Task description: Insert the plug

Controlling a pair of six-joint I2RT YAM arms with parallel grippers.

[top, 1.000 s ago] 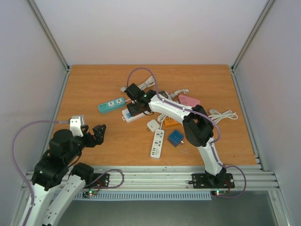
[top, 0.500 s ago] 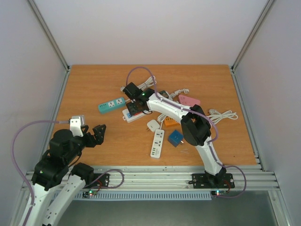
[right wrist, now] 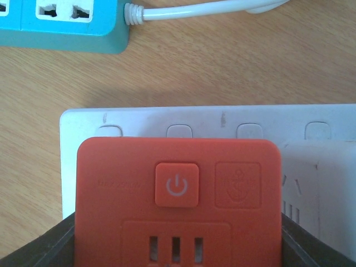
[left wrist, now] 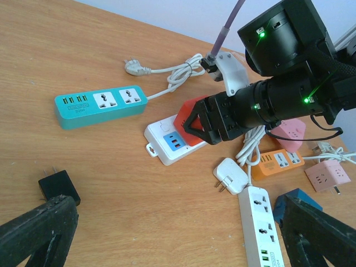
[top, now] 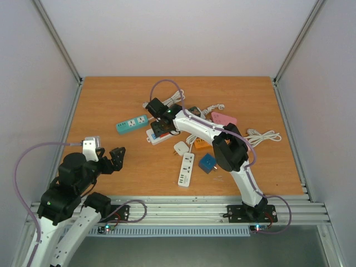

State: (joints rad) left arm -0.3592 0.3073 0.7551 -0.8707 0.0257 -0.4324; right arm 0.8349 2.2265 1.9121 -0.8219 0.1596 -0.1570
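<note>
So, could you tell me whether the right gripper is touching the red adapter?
Touching. The left wrist view shows the right gripper clamped on both sides of the red adapter.

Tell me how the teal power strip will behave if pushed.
The teal power strip looks rigid and lies flat, so it would probably slide, not tip. Its white cord looks floppy and bundled, so it may drag behind.

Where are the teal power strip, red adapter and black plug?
teal power strip (left wrist: 100,105): left wrist view, top face.
red adapter (right wrist: 177,187): right wrist view, power button.
black plug (left wrist: 60,187): left wrist view, body.
</note>
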